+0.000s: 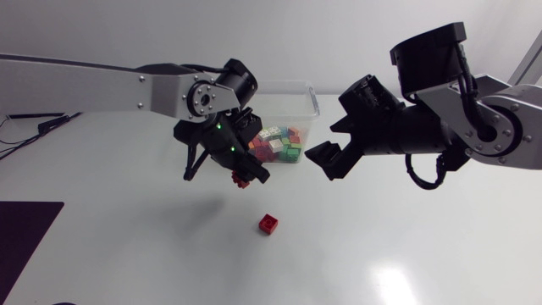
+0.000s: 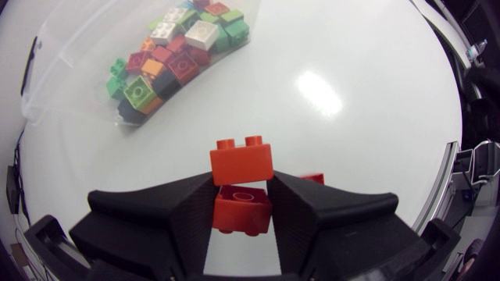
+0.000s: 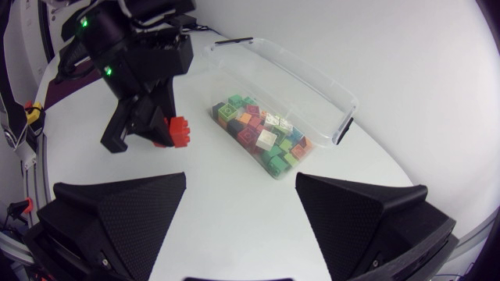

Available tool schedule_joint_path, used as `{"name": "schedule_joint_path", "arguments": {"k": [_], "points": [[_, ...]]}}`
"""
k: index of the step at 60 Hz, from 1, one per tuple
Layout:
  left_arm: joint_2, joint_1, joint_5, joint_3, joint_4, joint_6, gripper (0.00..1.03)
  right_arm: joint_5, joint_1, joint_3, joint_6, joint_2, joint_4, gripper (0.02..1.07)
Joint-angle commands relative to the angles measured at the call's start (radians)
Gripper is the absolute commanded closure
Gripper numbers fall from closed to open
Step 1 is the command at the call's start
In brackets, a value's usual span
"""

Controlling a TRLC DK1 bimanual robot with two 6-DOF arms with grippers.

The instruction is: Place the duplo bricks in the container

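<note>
1. Two arms: left arm (image 1: 127, 85), right arm (image 1: 500, 119).
2. Two grippers: left gripper (image 2: 242, 187), right gripper (image 3: 241, 183).
3. One container (image 1: 312, 95), clear plastic.
4. Two held bricks (image 2: 242, 161), red, stacked, between the left gripper's fingers.
5. One loose brick (image 1: 269, 224), red, on the table (image 1: 406, 254).
6. One heap of bricks (image 3: 262, 136) inside the container, red, green, white and orange: well over a dozen, too jumbled for an exact count.
</note>
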Motion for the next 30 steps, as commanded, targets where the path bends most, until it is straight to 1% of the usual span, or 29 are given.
{"name": "schedule_joint_path", "arguments": {"k": [1, 8, 17, 23, 30], "points": [[-0.028, 0.017, -0.009, 0.112, -0.017, 0.003, 0.75, 0.001, 0.014, -0.034, -0.004, -0.019, -0.005, 0.06], [0.003, 0.034, -0.009, 0.246, -0.037, 0.001, 0.75, 0.006, 0.026, -0.050, -0.001, -0.022, -0.002, 0.06], [0.067, 0.086, -0.008, 0.391, -0.020, 0.003, 0.75, 0.009, 0.059, -0.084, -0.007, -0.016, 0.003, 0.06], [0.107, 0.129, -0.008, 0.443, 0.047, -0.002, 0.75, 0.009, 0.085, -0.104, -0.012, -0.005, 0.007, 0.06], [0.132, 0.158, -0.003, 0.453, 0.144, -0.009, 0.75, 0.009, 0.117, -0.127, -0.010, 0.012, 0.024, 0.06]]}}
